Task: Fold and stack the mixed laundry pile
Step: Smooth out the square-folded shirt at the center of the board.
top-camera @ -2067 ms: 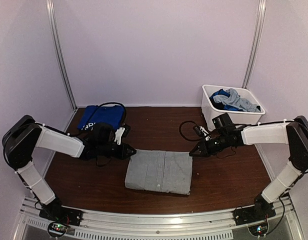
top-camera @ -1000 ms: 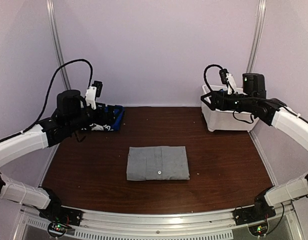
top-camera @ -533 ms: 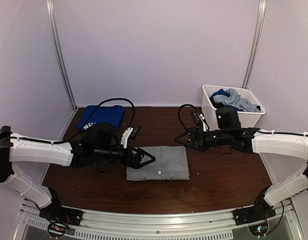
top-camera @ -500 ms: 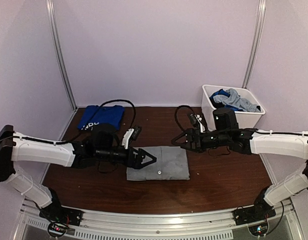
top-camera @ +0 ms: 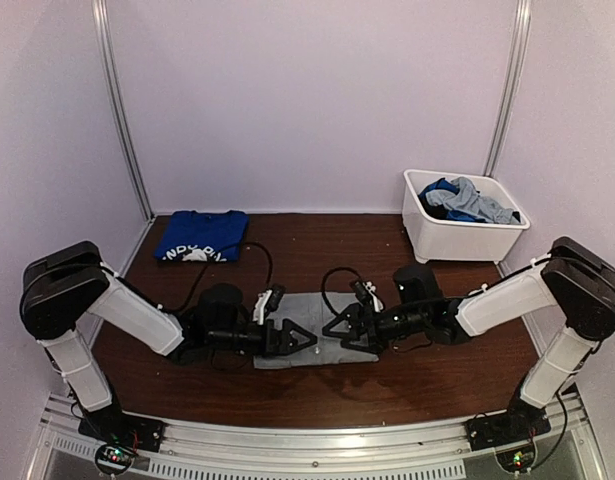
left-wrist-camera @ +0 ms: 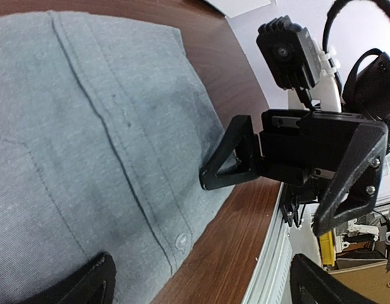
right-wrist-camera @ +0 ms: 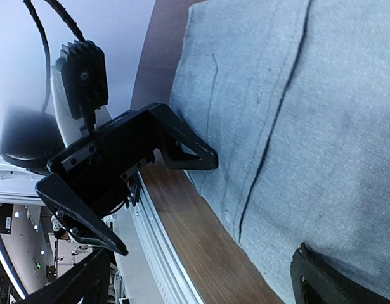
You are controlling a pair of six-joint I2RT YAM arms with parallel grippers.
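Fingers (left-wrist-camera: 87,285): fully spread on left gripper (top-camera: 302,337) and right gripper (top-camera: 332,332), gripping nothing. Tips face to face, low over folded grey garment (top-camera: 309,302) at centre of table (top-camera: 437,370). Folded blue garment (top-camera: 200,237) at 10 o'clock. White bin (top-camera: 465,242) at 2 o'clock, holds unfolded blue and grey laundry (top-camera: 467,200).

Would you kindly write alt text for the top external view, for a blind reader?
Open left fingers and right fingers face each other low over a folded light-grey cloth garment at the middle of a dark wooden table. A folded royal-blue garment lies back left; a white rectangular plastic bin of clothes stands back right.
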